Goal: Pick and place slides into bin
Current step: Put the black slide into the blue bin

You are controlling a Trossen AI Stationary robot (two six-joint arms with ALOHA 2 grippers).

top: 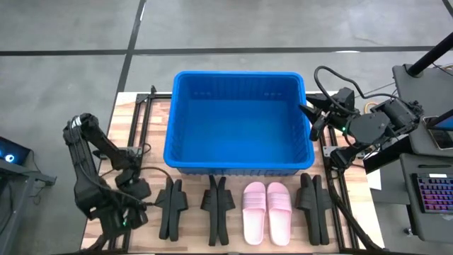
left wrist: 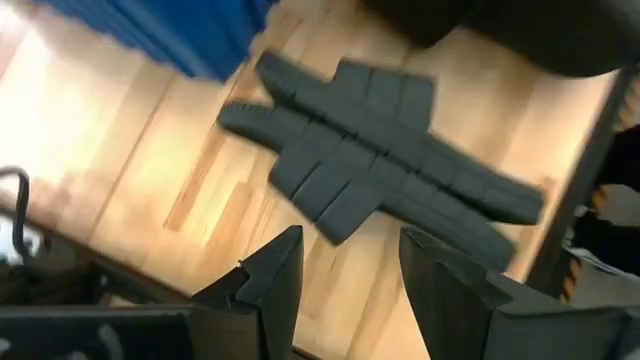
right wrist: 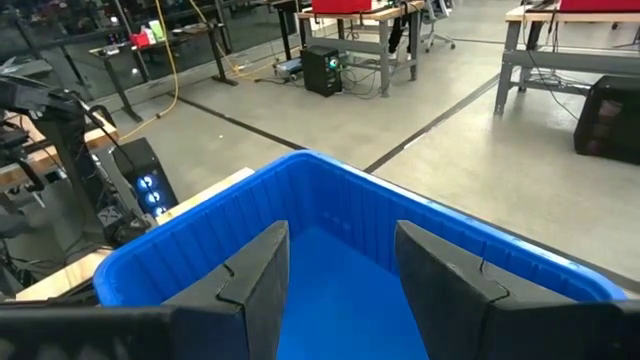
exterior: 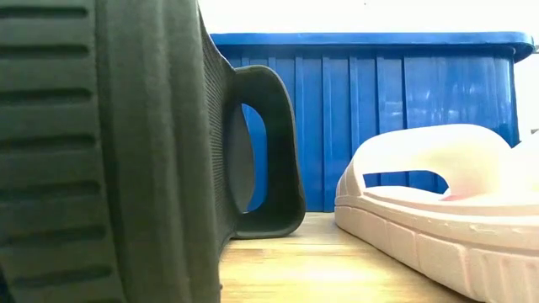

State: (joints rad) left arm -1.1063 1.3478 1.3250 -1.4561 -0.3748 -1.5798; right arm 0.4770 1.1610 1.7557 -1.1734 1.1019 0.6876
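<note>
The blue bin (top: 239,159) stands at the table's middle. Along the near edge lie three black pairs of slides (top: 171,207) (top: 217,205) (top: 315,207) and a pink pair (top: 267,211). Each black pair stands on edge, sole to sole, with the straps sticking out to the sides; the pink pair lies flat on its soles. My left gripper (top: 145,204) is open and empty just left of the leftmost black pair (left wrist: 380,165). My right gripper (top: 311,120) is open and empty at the bin's right rim, pointing into the bin (right wrist: 330,200).
Black frame rails (top: 138,120) run along both sides of the bin. A keyboard (top: 432,195) and gear sit off the table's right edge. In the low view a black slide (exterior: 126,151) fills the left and a pink slide (exterior: 438,202) lies right, in front of the bin's wall (exterior: 379,109).
</note>
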